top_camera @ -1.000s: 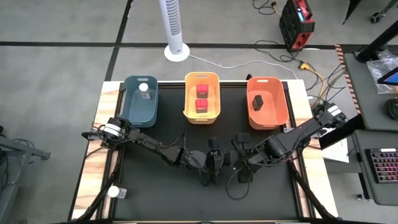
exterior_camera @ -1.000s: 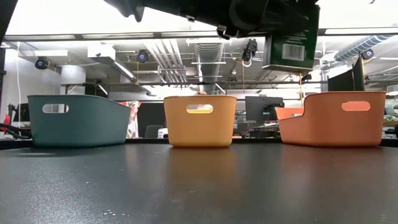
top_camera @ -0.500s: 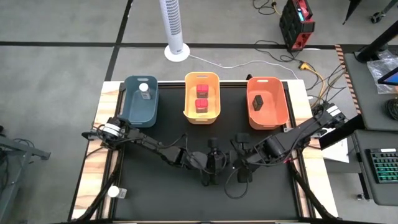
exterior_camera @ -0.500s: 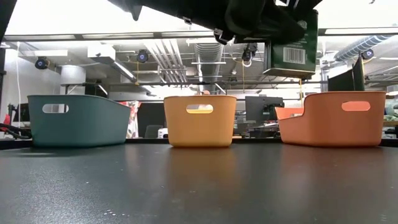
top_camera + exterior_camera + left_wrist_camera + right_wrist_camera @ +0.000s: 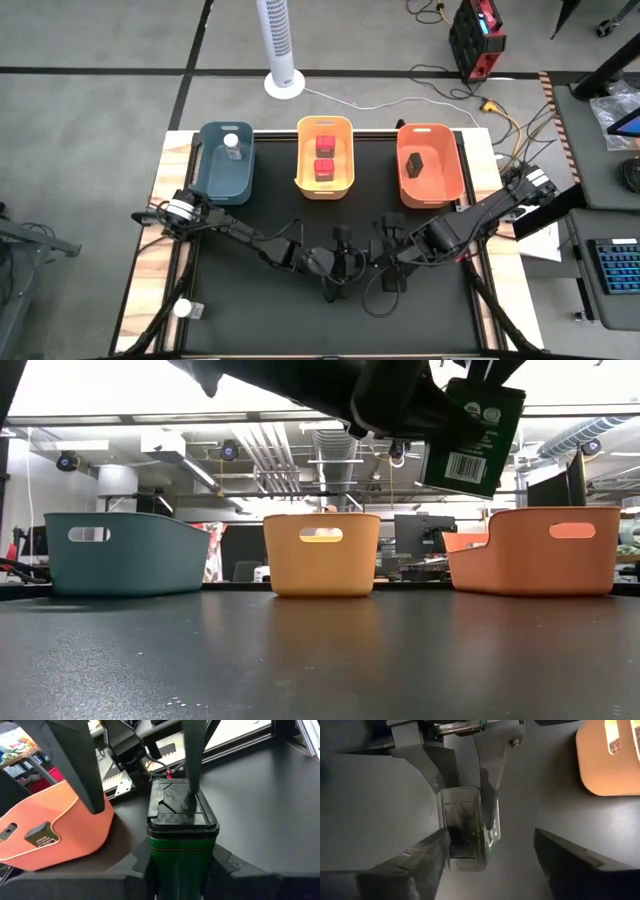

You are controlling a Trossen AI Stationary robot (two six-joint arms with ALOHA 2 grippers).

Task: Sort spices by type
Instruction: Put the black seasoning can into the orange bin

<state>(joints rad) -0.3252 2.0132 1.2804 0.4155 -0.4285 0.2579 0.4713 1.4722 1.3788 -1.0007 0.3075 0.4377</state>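
Observation:
My left gripper is shut on a dark green spice jar with a black lid, held above the middle of the table's near half; the low view shows the jar tilted, barcode outward. My right gripper is open just right of it, fingers on either side of the jar; whether one touches it I cannot tell. The blue bin holds a white-lidded jar, the yellow bin two red-lidded jars, the orange bin a dark jar. Another white-lidded jar lies at the table's near left edge. My left gripper pinches the dark jar's body between its two fingers, below the black lid. The jar is lifted clear of the table and sits tilted in the hold.
The three bins stand in a row along the far half of the black mat. Both arms meet over the middle of the near half. The mat is bare to the near left and near right of the grippers.
The dark jar held by my left gripper has tipped from upright to a slant, its lower end swinging sideways, while staying lifted above the table. My left gripper has turned with it and kept its hold.

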